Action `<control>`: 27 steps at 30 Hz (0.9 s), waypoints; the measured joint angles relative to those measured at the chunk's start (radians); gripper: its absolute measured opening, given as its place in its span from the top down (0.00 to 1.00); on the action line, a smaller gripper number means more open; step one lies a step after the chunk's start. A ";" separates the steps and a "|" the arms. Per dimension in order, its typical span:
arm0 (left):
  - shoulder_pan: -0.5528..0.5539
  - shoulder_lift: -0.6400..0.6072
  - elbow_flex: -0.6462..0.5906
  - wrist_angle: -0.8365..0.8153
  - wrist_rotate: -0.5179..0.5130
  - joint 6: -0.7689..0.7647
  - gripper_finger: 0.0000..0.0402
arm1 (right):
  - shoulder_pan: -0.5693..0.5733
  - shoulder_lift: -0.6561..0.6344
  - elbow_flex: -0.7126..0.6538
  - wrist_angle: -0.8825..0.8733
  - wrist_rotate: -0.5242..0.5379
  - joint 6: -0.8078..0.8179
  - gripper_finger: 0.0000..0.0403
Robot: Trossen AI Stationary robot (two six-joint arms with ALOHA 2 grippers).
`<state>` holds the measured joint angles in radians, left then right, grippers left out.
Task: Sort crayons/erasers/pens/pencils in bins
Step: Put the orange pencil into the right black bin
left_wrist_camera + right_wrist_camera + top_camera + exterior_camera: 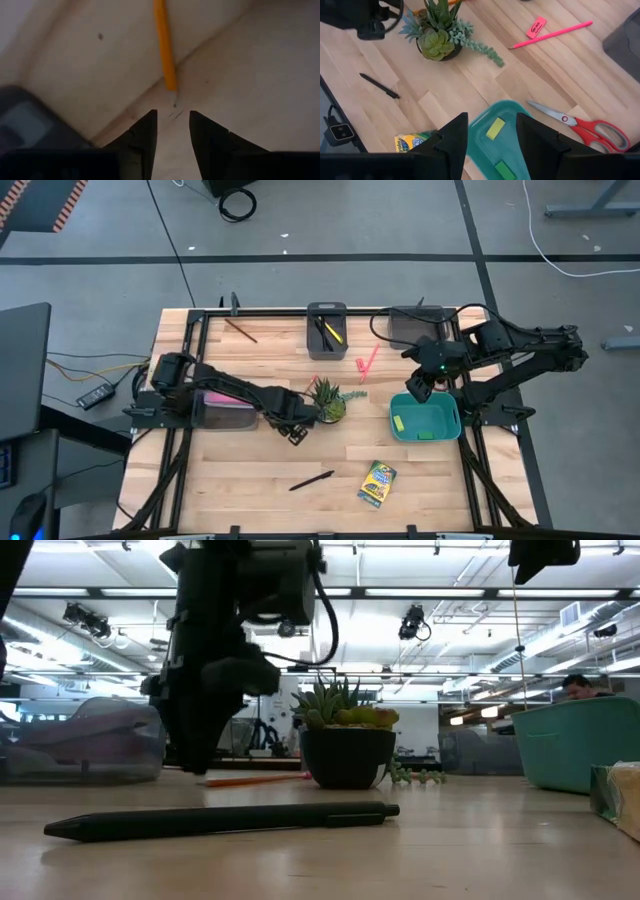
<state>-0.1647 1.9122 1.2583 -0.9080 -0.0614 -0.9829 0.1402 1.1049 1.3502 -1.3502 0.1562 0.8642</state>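
An orange pencil (165,45) lies flat on the wooden table, its sharpened tip just beyond my left gripper (173,120). That gripper points down beside the potted plant (328,398), open and touching nothing. My right gripper (492,135) hangs open above the teal bin (447,420), which holds a yellow eraser (495,128) and a green eraser (505,170). A black pen (312,480) and the crayon box (377,483) lie near the front edge. A pink pencil (552,35) lies behind the plant.
A grey bin (326,330) with a black and a yellow pen stands at the back, another grey bin (415,325) to its right, and a third (225,412) under my left arm. Red-handled scissors (580,122) lie by the teal bin. A pink eraser (536,27) lies beside the pink pencil.
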 joint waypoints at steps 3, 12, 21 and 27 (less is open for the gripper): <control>-0.011 0.023 0.000 0.018 0.020 0.000 0.71 | 0.000 0.000 0.000 0.000 0.000 0.000 0.57; -0.009 0.028 0.000 0.047 0.005 -0.027 0.72 | 0.000 0.000 0.000 0.000 -0.008 0.000 0.57; 0.019 0.025 0.000 0.045 0.003 -0.025 0.74 | 0.000 0.000 0.000 0.000 -0.008 0.003 0.57; 0.057 0.022 0.000 0.044 -0.013 -0.019 0.74 | 0.000 0.000 0.000 0.000 -0.027 0.006 0.57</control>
<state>-0.1079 1.9345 1.2587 -0.8644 -0.0742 -1.0015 0.1406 1.1049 1.3502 -1.3506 0.1293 0.8697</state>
